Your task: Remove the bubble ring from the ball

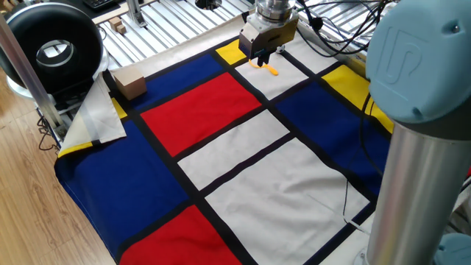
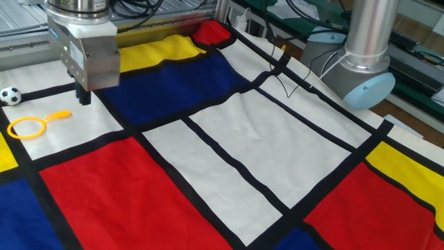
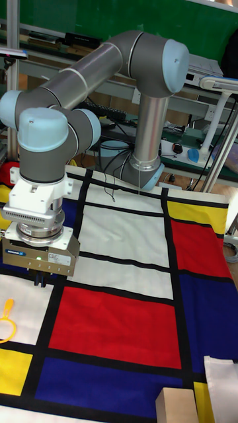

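The ball (image 2: 10,95), white with black patches, rests on the white cloth panel at the far left. The orange-yellow bubble ring (image 2: 28,127) lies flat just in front of it, apart from it, with its handle pointing right. My gripper (image 2: 83,98) hangs above the cloth a little right of the handle, fingers close together and holding nothing. In the one fixed view the gripper (image 1: 263,59) hides most of the ball and only part of the ring (image 1: 269,69) shows. In the tall fixed view the ring (image 3: 5,316) lies at the left edge, below-left of the gripper (image 3: 38,280).
A colour-block cloth (image 1: 221,147) of red, blue, white and yellow panels covers the table. A cardboard box (image 1: 128,82) sits at its left corner beside a folded cloth flap (image 1: 99,114). A thin cable (image 2: 277,76) trails over the cloth towards the arm's base (image 2: 361,76).
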Available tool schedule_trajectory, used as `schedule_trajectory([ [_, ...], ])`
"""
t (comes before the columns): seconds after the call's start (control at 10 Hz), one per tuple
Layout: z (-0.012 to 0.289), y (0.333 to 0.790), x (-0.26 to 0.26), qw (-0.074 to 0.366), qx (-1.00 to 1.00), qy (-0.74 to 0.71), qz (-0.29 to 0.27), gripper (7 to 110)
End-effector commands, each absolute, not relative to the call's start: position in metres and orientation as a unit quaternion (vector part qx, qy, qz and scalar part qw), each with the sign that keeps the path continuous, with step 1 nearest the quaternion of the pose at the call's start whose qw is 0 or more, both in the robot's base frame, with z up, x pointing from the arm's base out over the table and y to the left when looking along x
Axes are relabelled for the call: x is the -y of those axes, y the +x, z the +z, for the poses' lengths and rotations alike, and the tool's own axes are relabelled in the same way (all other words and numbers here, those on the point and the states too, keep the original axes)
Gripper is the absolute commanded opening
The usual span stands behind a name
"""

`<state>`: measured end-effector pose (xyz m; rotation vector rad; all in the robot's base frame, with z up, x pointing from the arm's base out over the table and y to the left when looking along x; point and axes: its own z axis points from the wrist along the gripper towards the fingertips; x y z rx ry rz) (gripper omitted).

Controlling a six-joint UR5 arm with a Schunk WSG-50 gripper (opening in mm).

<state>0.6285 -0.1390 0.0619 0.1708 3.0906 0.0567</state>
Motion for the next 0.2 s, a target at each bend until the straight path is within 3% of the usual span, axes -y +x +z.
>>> schedule_trajectory([
  [0.0,0.0661,0.6424,0.1401,0.048,-0.996,0.070,0.017,7],
  [0.1,0.0665,0.6469,0.1481,0.059,-0.996,0.070,0.002,7],
])
